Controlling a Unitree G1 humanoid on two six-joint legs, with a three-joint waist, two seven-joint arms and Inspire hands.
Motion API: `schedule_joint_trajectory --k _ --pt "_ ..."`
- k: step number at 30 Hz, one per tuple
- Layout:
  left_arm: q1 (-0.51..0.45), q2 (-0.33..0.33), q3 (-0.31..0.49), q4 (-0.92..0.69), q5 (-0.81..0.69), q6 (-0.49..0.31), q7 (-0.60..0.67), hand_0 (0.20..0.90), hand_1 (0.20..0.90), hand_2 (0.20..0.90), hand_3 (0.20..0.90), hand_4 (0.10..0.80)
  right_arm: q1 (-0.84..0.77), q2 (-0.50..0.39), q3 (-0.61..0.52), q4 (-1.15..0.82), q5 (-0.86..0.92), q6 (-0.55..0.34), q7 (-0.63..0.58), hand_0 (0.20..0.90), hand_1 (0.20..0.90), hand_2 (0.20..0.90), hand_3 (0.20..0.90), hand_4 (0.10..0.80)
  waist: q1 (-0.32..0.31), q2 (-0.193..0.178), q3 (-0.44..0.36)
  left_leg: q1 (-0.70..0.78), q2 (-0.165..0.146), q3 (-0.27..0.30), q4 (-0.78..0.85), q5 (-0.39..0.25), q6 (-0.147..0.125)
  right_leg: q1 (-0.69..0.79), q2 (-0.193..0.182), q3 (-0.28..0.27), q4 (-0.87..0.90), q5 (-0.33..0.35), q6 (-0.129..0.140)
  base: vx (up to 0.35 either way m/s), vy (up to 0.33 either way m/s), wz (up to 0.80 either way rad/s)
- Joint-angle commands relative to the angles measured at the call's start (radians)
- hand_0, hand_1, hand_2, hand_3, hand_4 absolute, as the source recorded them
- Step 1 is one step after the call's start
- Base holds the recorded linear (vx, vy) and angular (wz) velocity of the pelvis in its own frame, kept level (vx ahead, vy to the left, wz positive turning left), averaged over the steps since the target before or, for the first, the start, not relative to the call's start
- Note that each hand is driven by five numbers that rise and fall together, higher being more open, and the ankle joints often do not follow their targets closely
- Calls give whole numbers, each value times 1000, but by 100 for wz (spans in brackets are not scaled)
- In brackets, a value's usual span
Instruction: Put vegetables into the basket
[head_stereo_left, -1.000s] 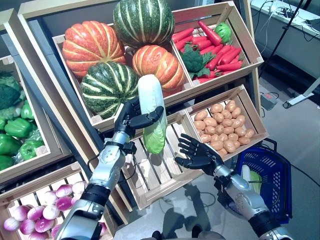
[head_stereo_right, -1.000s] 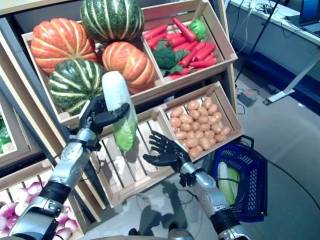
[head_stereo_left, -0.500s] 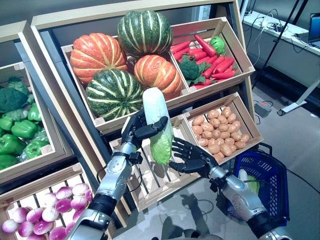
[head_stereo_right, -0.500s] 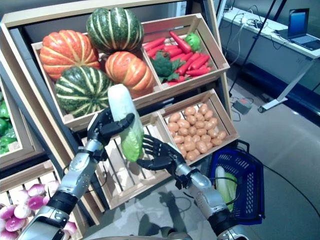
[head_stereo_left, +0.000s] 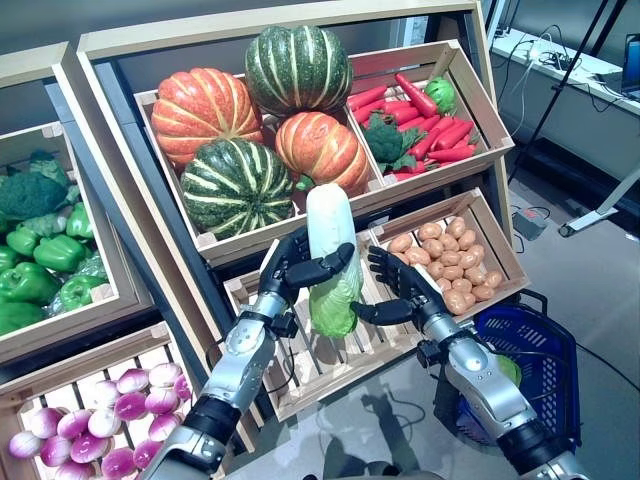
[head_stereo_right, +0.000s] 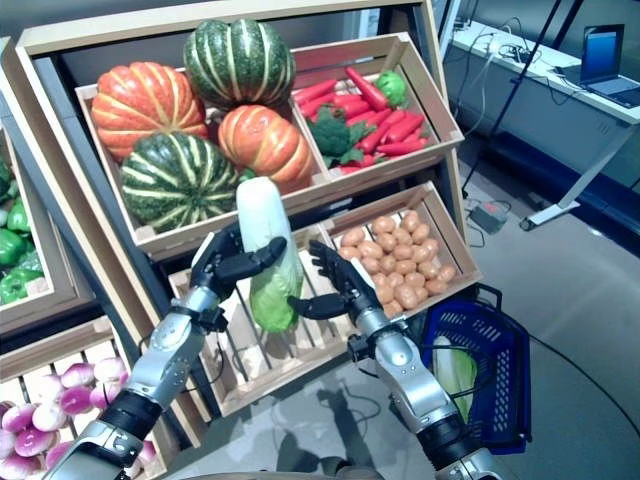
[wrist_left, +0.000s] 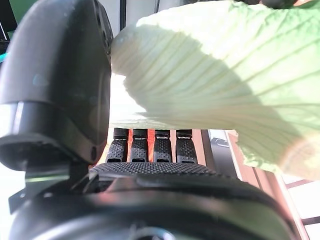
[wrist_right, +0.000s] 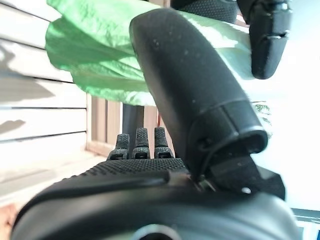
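Curling round the white stalk of a cabbage (head_stereo_left: 330, 262), the left hand (head_stereo_left: 292, 268) grips it, thumb across the front and fingers behind; the cabbage hangs upright, white end up, green leaves down. Left wrist view: pale ribbed leaf lies right against the thumb, with the fingers showing beyond it. The right hand (head_stereo_left: 406, 292) stands just beside the leafy end, fingers spread and only loosely bent, thumb reaching toward the leaves; whether it touches them cannot be told from the head views. Right wrist view: green leaf sits close over the thumb, the fingers lying extended beneath it and not closed on anything. Cabbage held in the air before an empty slatted crate (head_stereo_left: 310, 350). Just right of that, a crate of potatoes (head_stereo_left: 447, 264). Upper shelf: pumpkins (head_stereo_left: 262, 125), orange and striped green, then a crate of carrots (head_stereo_left: 428, 110) with broccoli (head_stereo_left: 384, 140). At the left edge, green peppers (head_stereo_left: 40, 270); below them, purple-and-white turnips (head_stereo_left: 90, 425). Blue basket (head_stereo_left: 540, 360) on the floor, lower right, behind the right forearm, well apart from the cabbage; something pale green lies inside it.
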Motion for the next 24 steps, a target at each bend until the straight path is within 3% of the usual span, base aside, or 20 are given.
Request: schedule_joint_trajectory --k 1,15,24 --pt "-88 -22 9 -103 0 -132 -12 300 300 300 300 400 -102 25 -15 -74 -32 -94 -61 900 900 900 900 800 8 -1 -77 2 -40 -24 1 -100 23 15 19 -5 2 -45 -40 0 0 0" --pt "-99 -23 -15 -122 -42 -125 -81 300 300 300 300 400 -87 71 23 -14 294 -16 124 900 900 900 900 800 14 -9 -82 3 -37 -30 1 -101 18 19 17 -17 2 -47 -43 3 -5 2" --pt "-103 -40 -41 -105 -177 -76 -262 300 300 300 300 400 -97 95 29 43 399 -15 253 900 900 900 900 800 17 -10 -89 10 -35 -30 1 -103 17 25 17 -20 2 -48 -45 7 -6 4"
